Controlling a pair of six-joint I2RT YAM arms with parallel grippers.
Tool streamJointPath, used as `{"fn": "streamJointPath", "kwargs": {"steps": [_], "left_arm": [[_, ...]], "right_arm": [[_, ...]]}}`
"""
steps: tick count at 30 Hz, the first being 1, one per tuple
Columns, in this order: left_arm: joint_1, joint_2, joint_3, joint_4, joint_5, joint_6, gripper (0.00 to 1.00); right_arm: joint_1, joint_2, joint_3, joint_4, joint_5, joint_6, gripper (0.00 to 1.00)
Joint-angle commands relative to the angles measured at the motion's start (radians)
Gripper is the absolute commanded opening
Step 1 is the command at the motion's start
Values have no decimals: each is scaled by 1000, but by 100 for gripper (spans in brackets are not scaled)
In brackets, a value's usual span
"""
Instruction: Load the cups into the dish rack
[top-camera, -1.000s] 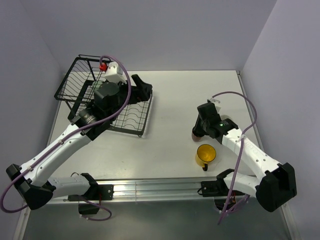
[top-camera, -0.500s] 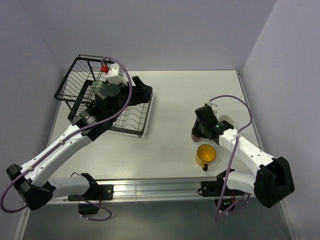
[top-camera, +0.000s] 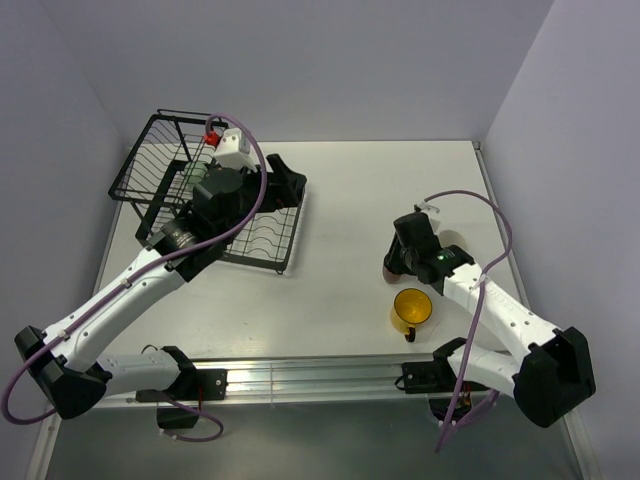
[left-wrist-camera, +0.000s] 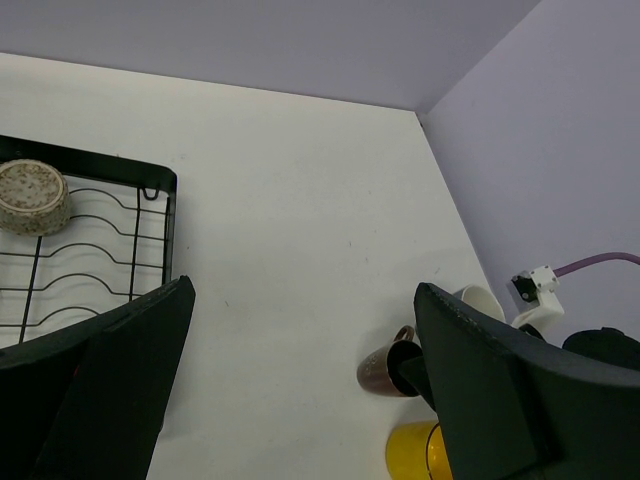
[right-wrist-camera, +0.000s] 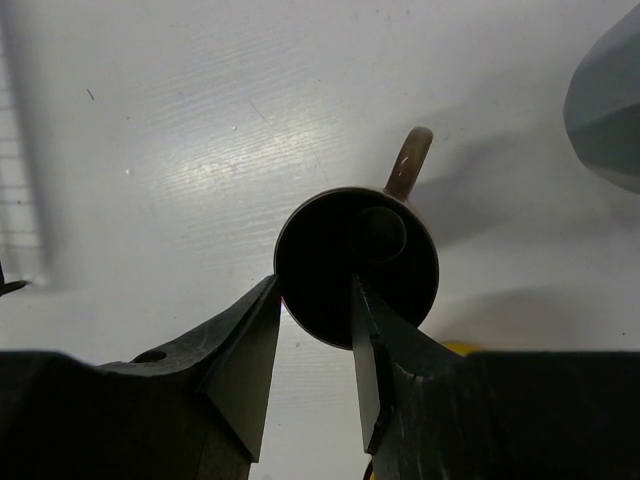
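The small dark brown mug (right-wrist-camera: 370, 250) sits on the table, mouth toward my right wrist camera, handle pointing away. My right gripper (right-wrist-camera: 315, 285) is open and straddles its near wall, one finger outside the rim and one inside. The mug also shows in the top view (top-camera: 392, 266) and the left wrist view (left-wrist-camera: 385, 365). The yellow mug (top-camera: 411, 308) stands just in front of it. A pale handleless cup (left-wrist-camera: 483, 300) stands behind it. The beige speckled cup (left-wrist-camera: 30, 197) lies in the black dish rack (top-camera: 150, 160). My left gripper (left-wrist-camera: 305, 290) is wide open and empty above the rack's right edge (top-camera: 283, 178).
The rack's flat plate-slot tray (top-camera: 265, 235) lies beside its taller basket at the back left. The back wall and side walls enclose the table. My left arm's purple cable (top-camera: 255, 190) loops over the rack.
My right gripper has shifted slightly at the brown mug. My left arm has sunk a little. No cup has changed place.
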Motion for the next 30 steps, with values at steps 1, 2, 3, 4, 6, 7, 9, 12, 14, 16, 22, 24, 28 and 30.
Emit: {"fn": "streamJointPath", "kwargs": {"steps": [1,2,3,4,6,7,9,12,14,16,22,24,28,30], "left_arm": [[0,1,2,30,21,-14,99],[0,1,2,28,19,-14,99],[0,2,0,28,21,-14,99],[0,2,-2,28,19,-14,99],[0,1,0,26,21,-15,99],[0,1,-3,25,21,-14,99],[0,-1,-5,26,21,-14,99],[0,-1,-6,23,21,-12,99],[0,-2,-12,26,21,-14,99],[0,-4,-20,28,22,-15,99],[0,-7,-35,31,21,-20,99],[0,-10,-41,31,18,-21,99],[0,-18,-54,33,19,-26,99],[0,-18,-57,34,22,-29,99]], "right_arm": [[26,13,8,24,9,-6,42],[29,18,8,30,11,-5,42],[34,31,8,32,14,-3,43],[42,38,9,35,15,-3,43],[48,62,13,39,15,-2,43],[52,68,11,45,17,0,43],[54,81,5,55,17,4,43],[54,99,2,64,20,6,43],[54,107,0,73,18,6,42],[54,122,2,78,18,3,41],[54,167,0,98,17,-5,35],[54,177,0,101,15,-6,28],[54,179,11,98,11,-9,1],[54,171,32,88,3,-19,0]]}}
